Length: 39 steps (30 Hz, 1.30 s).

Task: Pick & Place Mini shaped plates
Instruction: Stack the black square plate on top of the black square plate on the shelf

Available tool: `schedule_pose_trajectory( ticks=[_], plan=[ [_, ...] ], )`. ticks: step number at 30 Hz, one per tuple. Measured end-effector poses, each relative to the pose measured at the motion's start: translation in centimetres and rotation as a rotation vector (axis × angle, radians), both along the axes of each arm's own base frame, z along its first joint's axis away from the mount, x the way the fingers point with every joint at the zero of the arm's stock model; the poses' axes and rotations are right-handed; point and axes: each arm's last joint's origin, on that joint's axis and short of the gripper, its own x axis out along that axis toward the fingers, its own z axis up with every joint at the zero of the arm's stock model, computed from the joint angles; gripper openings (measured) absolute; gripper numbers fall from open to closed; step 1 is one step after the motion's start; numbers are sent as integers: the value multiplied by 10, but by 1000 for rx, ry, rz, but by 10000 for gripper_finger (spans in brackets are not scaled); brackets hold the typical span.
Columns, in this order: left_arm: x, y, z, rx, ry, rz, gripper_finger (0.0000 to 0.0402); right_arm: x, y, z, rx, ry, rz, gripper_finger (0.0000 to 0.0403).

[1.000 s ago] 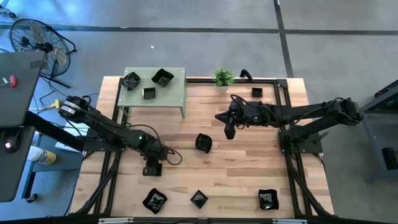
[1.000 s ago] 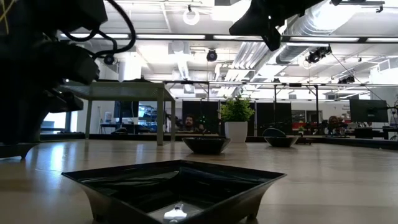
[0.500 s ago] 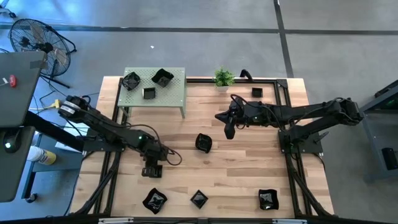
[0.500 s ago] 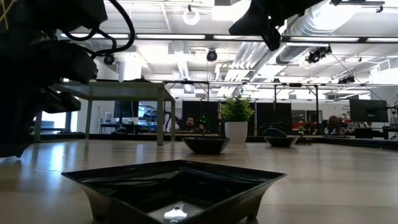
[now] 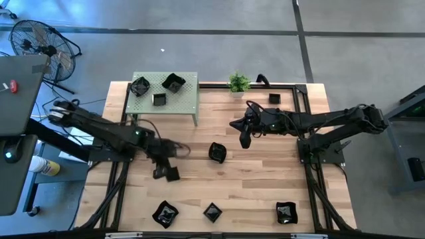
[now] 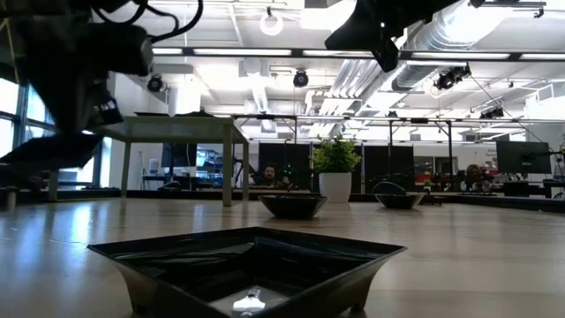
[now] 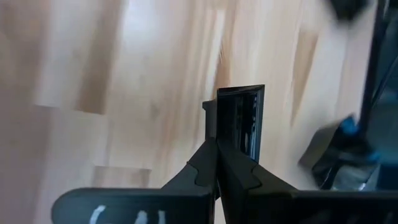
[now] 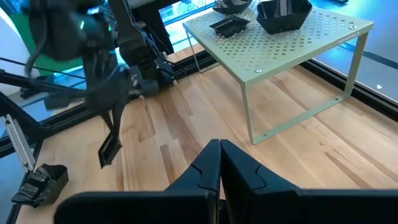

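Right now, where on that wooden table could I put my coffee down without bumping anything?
The widest bare wood lies right of the middle plate, below the right arm's shut fingers and above the front-right plate. The left half is busy: the left fingers hold a plate above it. The green shelf carries three plates.

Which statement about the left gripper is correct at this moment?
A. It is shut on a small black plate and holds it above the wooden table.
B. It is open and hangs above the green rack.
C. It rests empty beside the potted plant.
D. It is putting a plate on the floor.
A: the left gripper is shut on the edge of a small black plate, which the low view shows raised clear of the wooden table.
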Motion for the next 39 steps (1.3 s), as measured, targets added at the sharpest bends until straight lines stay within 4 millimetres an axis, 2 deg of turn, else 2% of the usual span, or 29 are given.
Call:
schedule_pose_trajectory(
  ticks=[9, 17, 23, 27, 33, 39],
  plan=[
    [-24, 36, 43, -104, -209, 333, 0, 0, 0, 0, -4, 1, -4, 6],
    [-70, 70, 81, -215, -492, 883, 0, 0, -1, 0, -18, 3, -18, 4],
    [-102, 87, 91, -221, -632, 1191, 0, 0, -1, 0, -21, 3, -17, 2],
    [-116, 96, 97, -120, -610, 1334, 0, 0, -1, 0, -21, 3, -17, 3],
    [-127, 110, 107, 45, -513, 1396, 0, 0, -1, 0, -21, 3, -16, 6],
    [-134, 124, 99, 24, -394, 1375, 0, 0, -1, 0, -28, 5, -14, 2]
  ],
)
